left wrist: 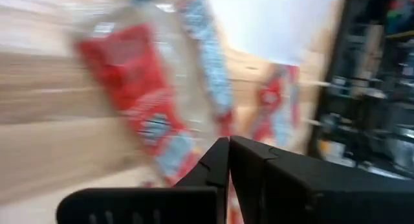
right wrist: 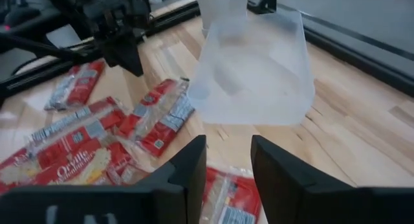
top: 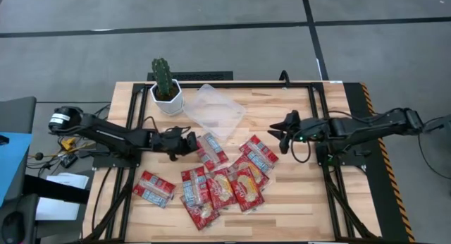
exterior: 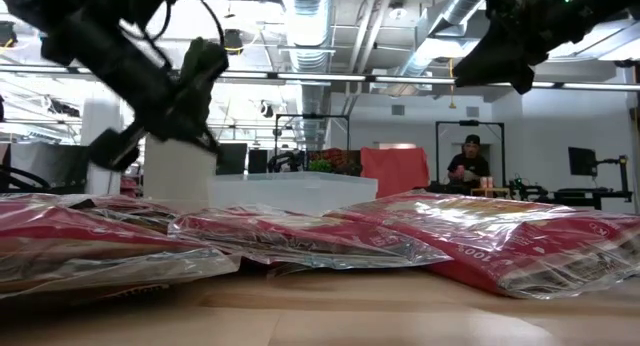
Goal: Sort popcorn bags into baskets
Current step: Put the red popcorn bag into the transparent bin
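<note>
Several shiny red popcorn bags (top: 225,184) lie flat on the wooden table, overlapping in a heap, and one more (top: 153,189) lies apart to the left. The clear plastic basket (top: 238,116) stands empty behind them. My left gripper (top: 192,142) is shut and hovers just left of a small bag with pale markings (top: 211,151). The left wrist view shows its fingers (left wrist: 229,149) closed with that bag (left wrist: 139,101) ahead. My right gripper (top: 273,133) is open, right of the basket and above a bag (top: 259,154). The right wrist view shows its fingers (right wrist: 228,162) apart, facing the basket (right wrist: 259,68).
A white hexagonal pot with a green cactus (top: 166,94) stands at the table's far left, close to the basket. Black frame rails (top: 320,124) run along both sides and the far edge. Bare wood (top: 296,202) shows at the near right. A person (exterior: 468,161) sits far behind.
</note>
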`<state>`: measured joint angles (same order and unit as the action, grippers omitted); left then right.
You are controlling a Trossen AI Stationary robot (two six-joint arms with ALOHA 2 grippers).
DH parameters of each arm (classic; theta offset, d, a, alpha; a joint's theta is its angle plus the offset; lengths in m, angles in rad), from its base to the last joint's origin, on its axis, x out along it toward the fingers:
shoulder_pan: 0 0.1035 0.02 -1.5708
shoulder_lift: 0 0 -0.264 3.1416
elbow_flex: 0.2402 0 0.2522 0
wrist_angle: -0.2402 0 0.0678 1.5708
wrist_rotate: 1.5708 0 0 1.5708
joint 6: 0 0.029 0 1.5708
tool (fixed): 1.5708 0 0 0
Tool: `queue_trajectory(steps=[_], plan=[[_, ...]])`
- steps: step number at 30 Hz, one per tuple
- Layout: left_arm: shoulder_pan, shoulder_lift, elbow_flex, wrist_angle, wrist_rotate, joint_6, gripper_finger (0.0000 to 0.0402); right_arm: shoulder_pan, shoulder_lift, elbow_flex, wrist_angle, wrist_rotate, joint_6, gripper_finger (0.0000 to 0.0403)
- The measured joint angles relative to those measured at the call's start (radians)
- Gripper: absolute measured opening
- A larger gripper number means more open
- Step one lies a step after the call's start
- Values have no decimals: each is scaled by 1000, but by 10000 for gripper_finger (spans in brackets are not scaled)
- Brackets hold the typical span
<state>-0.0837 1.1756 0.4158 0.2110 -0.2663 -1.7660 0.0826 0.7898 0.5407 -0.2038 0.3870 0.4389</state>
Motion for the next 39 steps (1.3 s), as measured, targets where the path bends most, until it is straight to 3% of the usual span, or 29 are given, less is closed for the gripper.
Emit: queue_trajectory(steps=[7, 11, 16, 23, 27, 32, 39], plan=[[2, -63, 80, -66, -10, 86, 0, 0, -16, 0, -3, -1, -5, 136], [5, -62, 93, -152, 20, 132, 15, -3, 15, 0, -7, -52, -3, 143], [4, -62, 94, -338, 116, 83, 74, -34, 164, 0, -5, -122, -8, 132], [5, -61, 83, -460, 130, 2, 176, -57, 396, 0, 239, -170, -50, 63], [5, -60, 28, -389, 130, -15, 205, -35, 550, 22, 360, -145, -40, 13], [4, -60, -68, -217, 87, 40, 206, -11, 734, 173, 323, -68, 6, 18], [4, -61, -208, 14, 23, 72, 197, 4, 988, 402, 252, -47, 11, 11]])
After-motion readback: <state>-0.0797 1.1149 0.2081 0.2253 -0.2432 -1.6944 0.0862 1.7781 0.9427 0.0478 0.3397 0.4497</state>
